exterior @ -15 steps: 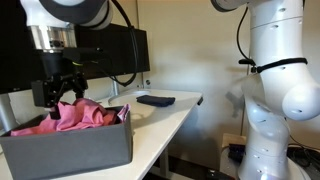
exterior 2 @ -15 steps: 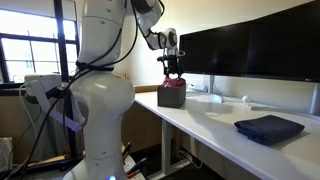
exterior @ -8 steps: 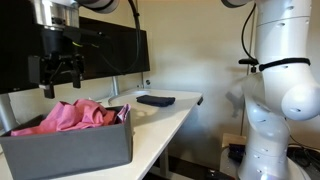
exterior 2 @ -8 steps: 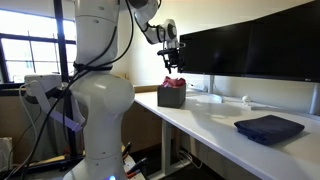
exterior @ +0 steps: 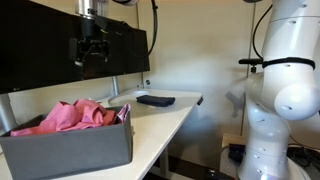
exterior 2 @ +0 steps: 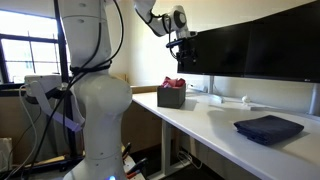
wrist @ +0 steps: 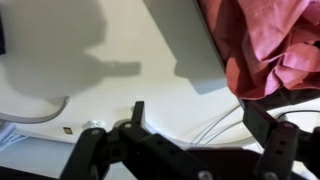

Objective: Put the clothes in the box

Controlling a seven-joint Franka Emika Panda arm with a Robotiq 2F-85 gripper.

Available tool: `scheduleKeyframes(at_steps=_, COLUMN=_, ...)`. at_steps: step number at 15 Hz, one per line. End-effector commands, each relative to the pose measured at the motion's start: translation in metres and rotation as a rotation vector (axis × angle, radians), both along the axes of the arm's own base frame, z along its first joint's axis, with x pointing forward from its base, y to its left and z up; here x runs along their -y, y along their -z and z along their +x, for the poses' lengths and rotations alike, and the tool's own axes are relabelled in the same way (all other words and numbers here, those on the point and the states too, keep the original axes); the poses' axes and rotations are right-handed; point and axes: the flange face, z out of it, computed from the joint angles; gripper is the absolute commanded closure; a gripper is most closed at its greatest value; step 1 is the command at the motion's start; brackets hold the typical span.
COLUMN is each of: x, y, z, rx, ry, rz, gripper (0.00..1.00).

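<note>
Wrist view: pink clothes (wrist: 270, 45) bunched at upper right. Both exterior views: same heap piled in grey box (exterior: 70, 155), rising above rim. Box sits at end of white desk (exterior: 170, 118). Dark blue folded cloth (exterior: 155, 100) flat on desk, well apart from box. Gripper (exterior: 91, 60) hangs high before monitor (exterior: 30, 45), fingers spread, empty.

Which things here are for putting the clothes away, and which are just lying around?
For the job: pink clothes, grey box, dark blue folded cloth, open gripper.
Just lying about: black monitors, white table.
</note>
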Motion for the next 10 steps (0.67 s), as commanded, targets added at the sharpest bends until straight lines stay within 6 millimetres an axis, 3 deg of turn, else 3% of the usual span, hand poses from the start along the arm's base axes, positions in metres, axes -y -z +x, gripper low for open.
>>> scheduleKeyframes(at_steps=1, x=0.057, y=-0.009, z=-0.027, rx=0.030, ry=0.096, rz=-0.010, gripper=0.00)
scheduleKeyframes(at_steps=4, x=0.105, y=-0.003, z=-0.041, rx=0.022, ry=0.152, rz=-0.015, gripper=0.00)
scheduleKeyframes(at_steps=10, x=0.164, y=0.012, z=-0.063, rx=-0.034, ry=0.211, rz=-0.016, gripper=0.00)
